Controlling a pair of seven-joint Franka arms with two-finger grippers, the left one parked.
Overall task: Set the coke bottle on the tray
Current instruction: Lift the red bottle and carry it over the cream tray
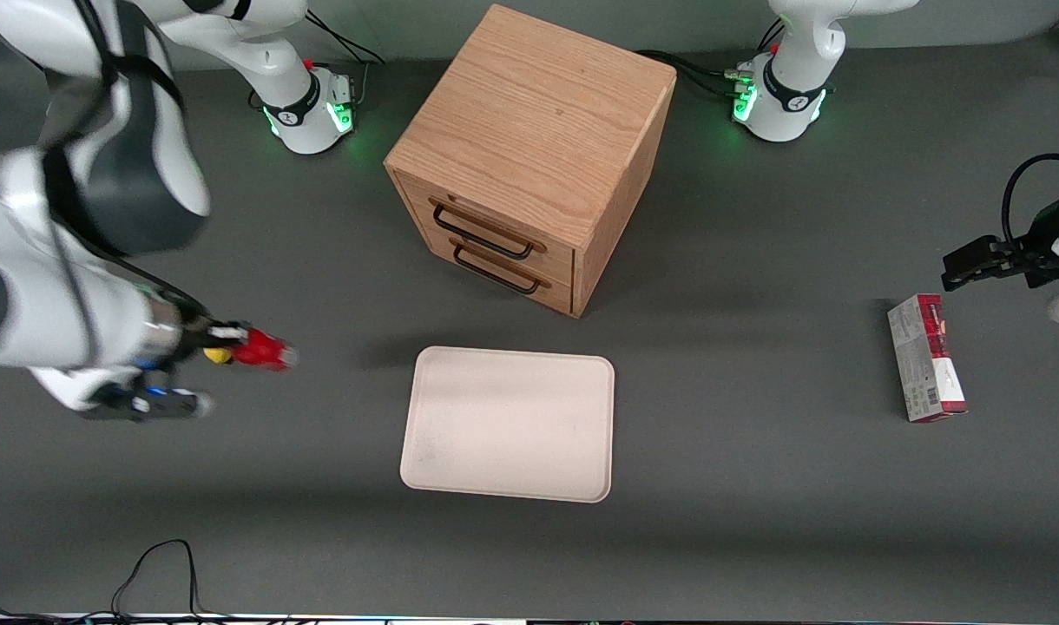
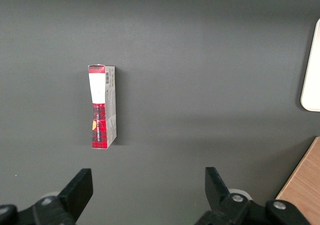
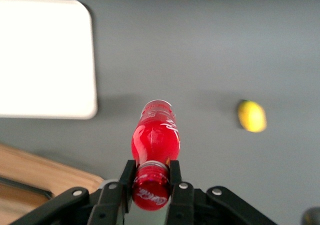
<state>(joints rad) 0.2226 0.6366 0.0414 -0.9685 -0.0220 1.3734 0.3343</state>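
Note:
My right gripper [image 1: 226,345] hangs above the table at the working arm's end, shut on the coke bottle [image 1: 265,351]. In the right wrist view the two black fingers [image 3: 127,177] clamp the red cap and neck of the coke bottle [image 3: 155,137], whose body points away from the gripper [image 3: 151,177]. The cream-white tray [image 1: 509,423] lies flat in the middle of the table, nearer the front camera than the cabinet, with nothing on it. Its rounded corner shows as the tray [image 3: 45,55] in the right wrist view, apart from the bottle.
An oak two-drawer cabinet [image 1: 534,148] stands farther from the front camera than the tray. A small yellow lemon-like object [image 3: 251,116] lies on the table under the gripper [image 1: 220,355]. A red-and-grey carton [image 1: 926,358] lies toward the parked arm's end.

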